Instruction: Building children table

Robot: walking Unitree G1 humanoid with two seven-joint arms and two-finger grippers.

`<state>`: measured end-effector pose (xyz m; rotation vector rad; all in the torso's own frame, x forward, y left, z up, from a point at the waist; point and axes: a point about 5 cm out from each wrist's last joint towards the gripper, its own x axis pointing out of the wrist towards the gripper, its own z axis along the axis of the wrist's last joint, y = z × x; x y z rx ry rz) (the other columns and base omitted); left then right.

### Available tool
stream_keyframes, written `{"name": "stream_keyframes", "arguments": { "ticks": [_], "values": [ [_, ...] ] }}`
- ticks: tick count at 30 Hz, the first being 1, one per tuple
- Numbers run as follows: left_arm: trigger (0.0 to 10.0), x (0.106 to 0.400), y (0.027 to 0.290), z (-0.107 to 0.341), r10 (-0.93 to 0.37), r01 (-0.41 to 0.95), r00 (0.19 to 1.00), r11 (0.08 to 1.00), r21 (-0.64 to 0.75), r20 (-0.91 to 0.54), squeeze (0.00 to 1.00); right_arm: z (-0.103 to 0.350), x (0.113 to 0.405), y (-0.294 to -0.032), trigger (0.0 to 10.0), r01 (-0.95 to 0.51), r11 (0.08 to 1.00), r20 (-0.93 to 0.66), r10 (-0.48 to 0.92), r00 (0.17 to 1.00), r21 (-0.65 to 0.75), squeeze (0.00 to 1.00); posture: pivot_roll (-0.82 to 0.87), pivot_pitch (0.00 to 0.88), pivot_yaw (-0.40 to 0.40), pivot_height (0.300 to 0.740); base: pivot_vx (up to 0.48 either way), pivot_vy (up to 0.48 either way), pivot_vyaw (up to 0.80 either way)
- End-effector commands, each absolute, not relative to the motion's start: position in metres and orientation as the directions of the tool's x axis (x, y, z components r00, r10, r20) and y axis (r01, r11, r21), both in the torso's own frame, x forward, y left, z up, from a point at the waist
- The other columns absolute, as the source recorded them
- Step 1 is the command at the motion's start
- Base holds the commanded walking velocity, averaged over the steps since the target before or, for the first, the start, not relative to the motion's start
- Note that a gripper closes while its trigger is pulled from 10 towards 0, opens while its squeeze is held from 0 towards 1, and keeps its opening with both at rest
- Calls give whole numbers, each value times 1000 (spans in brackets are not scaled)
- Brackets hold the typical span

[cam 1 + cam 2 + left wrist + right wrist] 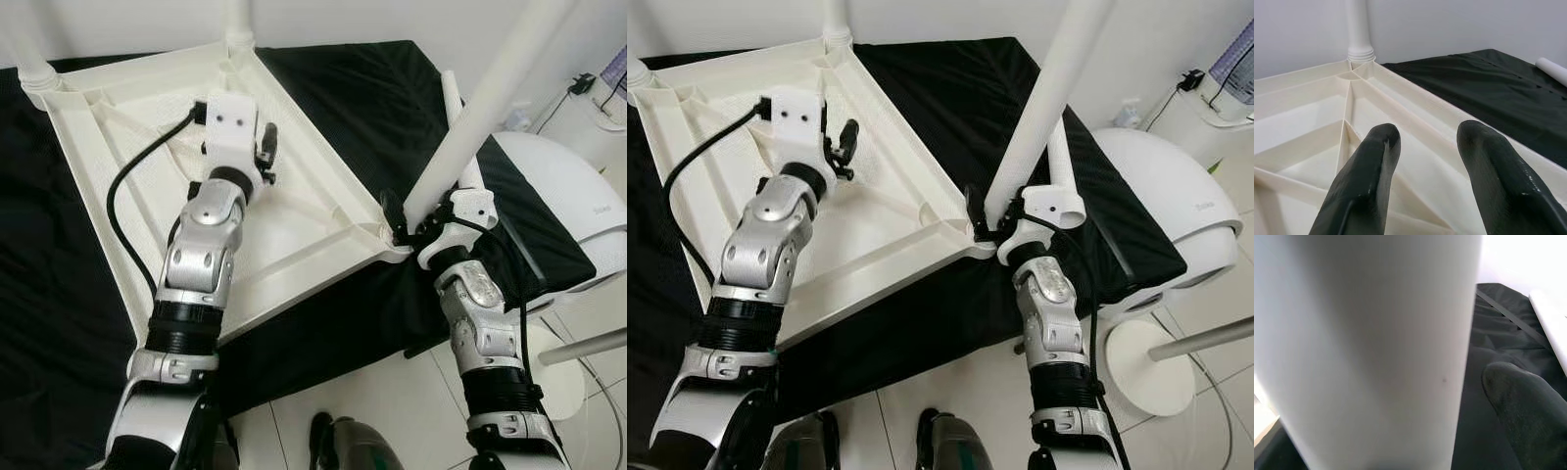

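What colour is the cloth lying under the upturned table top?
Black. The cloth shows best in the left eye view, beneath the cream-white table top.

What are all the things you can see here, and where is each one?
Tabletop: one, white, upside down on the cloth.
Legs: two fitted in the far corners, one standing at the near corner, one loose on the cloth.
Cloth: one, black, under everything.
Dome: one, white, at right.
Left tool: open, over the tabletop.
Right tool: gripping the near-corner leg.
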<state>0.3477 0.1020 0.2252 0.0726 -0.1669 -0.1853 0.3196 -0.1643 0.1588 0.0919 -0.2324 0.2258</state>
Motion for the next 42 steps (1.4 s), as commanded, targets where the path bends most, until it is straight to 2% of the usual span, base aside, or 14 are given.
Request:
{"name": "stream_keyframes", "arguments": {
  "ticks": [1,11,16,19,26,35,42],
  "values": [
    [10000,347,103,217,-168,151,973,982,113,157,0,151,319,-168,10000,-215,975,208,199,958,56,0,-37,150,-88,740,0,0,0],
    [10000,339,119,214,-27,14,973,998,58,228,0,145,313,-164,10000,-219,975,211,204,956,50,0,-22,136,-62,740,0,0,0],
    [10000,334,126,210,-9,-12,967,997,80,253,0,139,310,-159,10000,-225,973,214,207,955,61,0,-12,121,-53,740,0,0,0],
    [10000,329,132,201,3,-43,964,989,144,266,0,140,310,-157,10000,-248,967,217,230,948,57,0,-4,117,-53,740,0,0,0],
    [10000,314,144,197,41,-103,944,979,174,326,0,144,314,-157,10000,-295,955,221,281,934,31,0,4,149,-69,740,0,0,0],
    [10000,305,154,206,63,-138,926,974,179,372,0,157,328,-171,10000,-299,954,230,295,927,-19,0,24,172,-100,740,0,0,0],
    [10000,306,148,211,47,-125,923,975,182,383,0,171,351,-198,10000,-241,968,229,252,940,-75,0,22,174,-104,740,0,0,0]
  ]
}}
